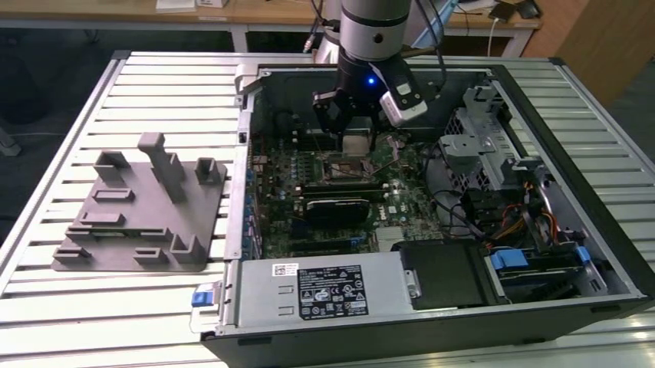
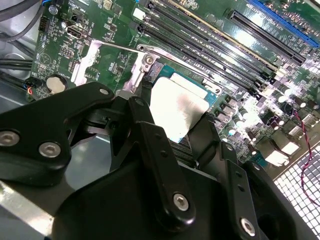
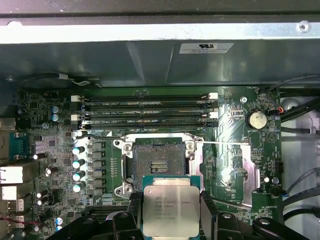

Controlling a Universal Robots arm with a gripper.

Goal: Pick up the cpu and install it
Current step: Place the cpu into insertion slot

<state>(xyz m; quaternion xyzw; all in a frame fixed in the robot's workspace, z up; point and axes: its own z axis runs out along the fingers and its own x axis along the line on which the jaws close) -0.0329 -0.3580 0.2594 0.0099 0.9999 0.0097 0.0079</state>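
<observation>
A slatted metal table carries an open computer case lying on its side, with the robot arm reaching down into it from the far edge. On the exterior view's left, beside the case, a grey moulded fixture with upright posts rests on the slats. Inside the case, a grey power supply sits along the near wall, and the green motherboard covers the floor beyond it. In the first wrist view the board's long memory slots run in parallel rows just beside the cpu socket, whose square opening stands bare with its contact field exposed. The socket's metal load plate lies swung open flat on the board next to it, and it shows again in the second wrist view. The gripper hangs low over the middle of the motherboard, its black fingers clamped on two opposite edges of the cpu. The chip is held level, silvery top plate facing up, above the board and close to one edge of the open socket, not seated in it. The second wrist view shows the same plate between the finger links. A coin battery sits on the board beyond the load plate.
</observation>
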